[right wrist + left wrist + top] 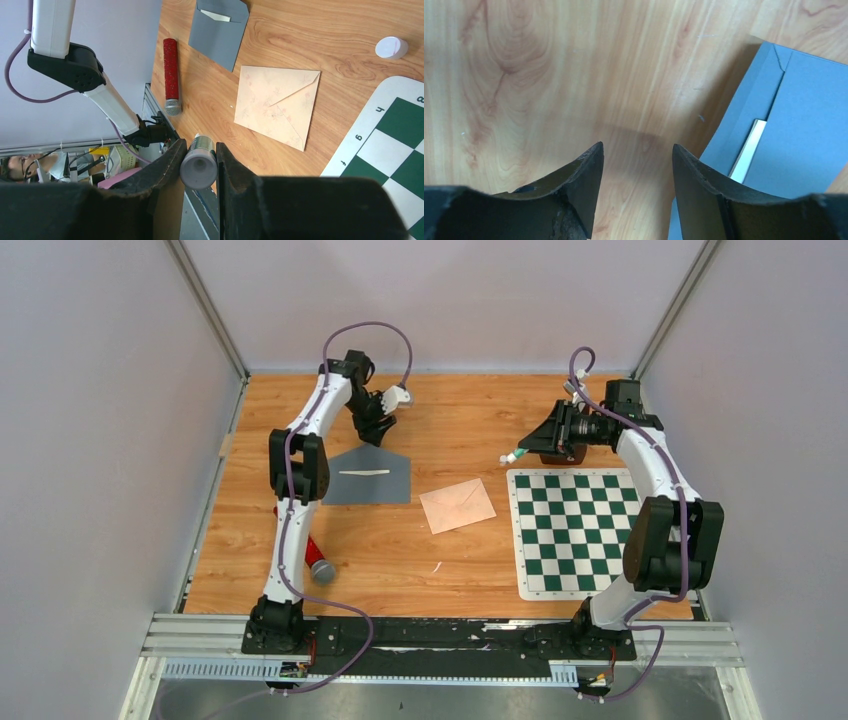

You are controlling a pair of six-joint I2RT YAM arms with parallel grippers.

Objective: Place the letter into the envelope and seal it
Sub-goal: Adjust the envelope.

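Note:
A grey envelope (pixel 368 478) lies flat at the left centre with its flap open toward the far side. The white edge of the letter (pixel 362 472) shows in its mouth. My left gripper (pixel 378 426) is open and empty, just beyond the flap tip. In the left wrist view the gripper (pixel 636 150) hovers over bare wood, with the envelope (pixel 799 115) and letter edge (pixel 748 151) to its right. My right gripper (pixel 548 443) is shut on a glue stick (pixel 514 456) held above the table. The right wrist view shows the gripper (pixel 198 150) clamping the stick (pixel 198 167).
A closed pink envelope (pixel 457 505) lies mid-table; it also shows in the right wrist view (pixel 277 105). A green-and-white chessboard mat (pixel 575 530) covers the right side. A red microphone (pixel 318 562) lies near the left arm. A white round cap (pixel 391 48) rests on the wood.

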